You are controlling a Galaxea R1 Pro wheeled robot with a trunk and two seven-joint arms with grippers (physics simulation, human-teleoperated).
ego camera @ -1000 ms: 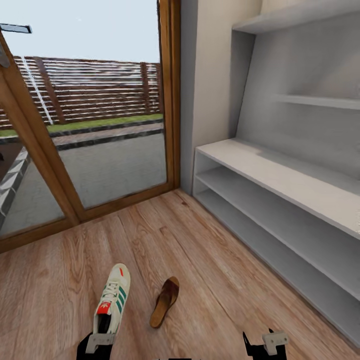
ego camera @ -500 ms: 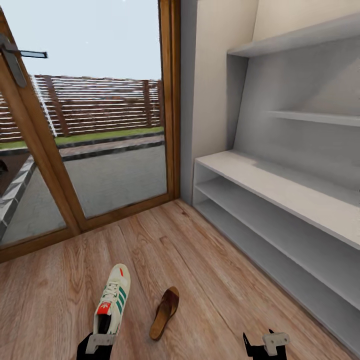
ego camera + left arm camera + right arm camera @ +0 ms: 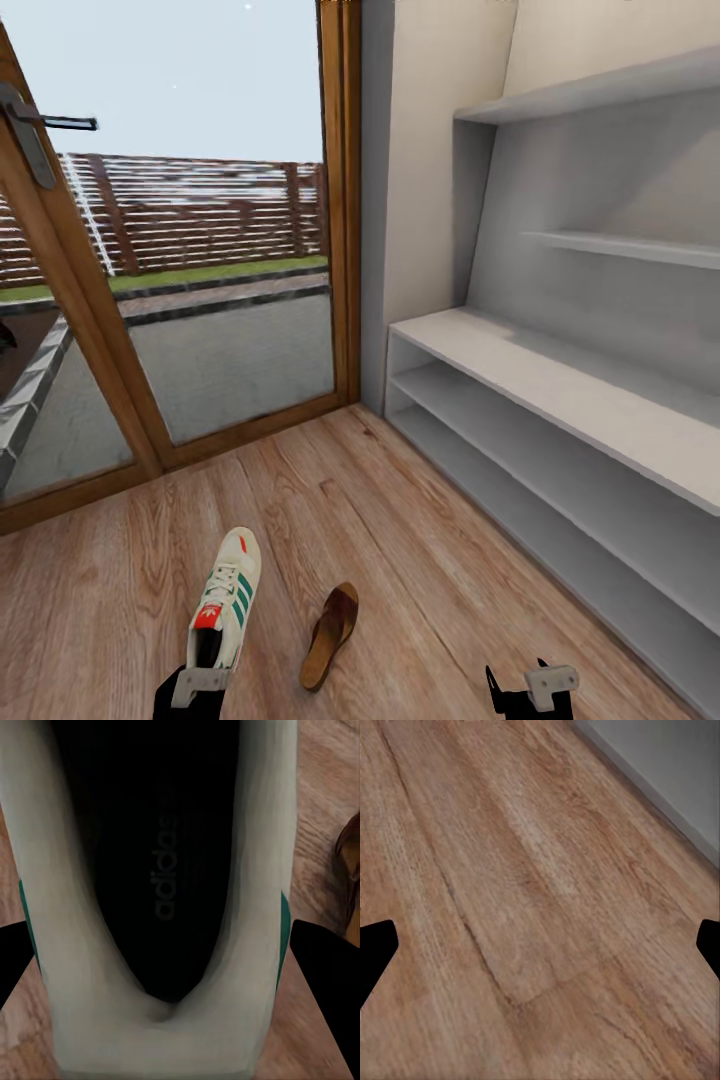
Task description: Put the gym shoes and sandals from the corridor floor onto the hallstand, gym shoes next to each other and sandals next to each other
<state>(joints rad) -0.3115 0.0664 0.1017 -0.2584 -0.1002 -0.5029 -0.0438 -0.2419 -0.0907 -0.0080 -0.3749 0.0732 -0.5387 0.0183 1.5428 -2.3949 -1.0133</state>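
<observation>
One cream-white gym shoe (image 3: 228,595) with green stripes points away from me, and my left gripper (image 3: 195,690) is shut on its heel. In the left wrist view the black fingers (image 3: 326,982) press both sides of the gym shoe (image 3: 172,870) at its heel opening. A brown sandal (image 3: 330,635) lies flat on the wood-plank floor (image 3: 420,540) just right of the shoe; the sandal's edge (image 3: 349,870) also shows in the left wrist view. My right gripper (image 3: 530,690) stands open over bare floor (image 3: 540,907). The white hallstand (image 3: 560,385) runs along the right wall.
A long floating shelf (image 3: 600,90) and a smaller shelf (image 3: 630,245) hang above the hallstand. A wood-framed glass door (image 3: 200,300) with a handle (image 3: 35,130) closes off the far side. Open floor lies between the shoes and the hallstand.
The camera has shifted: floor, sandal and hallstand sit lower in the picture. The gym shoe keeps its place with my left gripper, so it has risen against the floor.
</observation>
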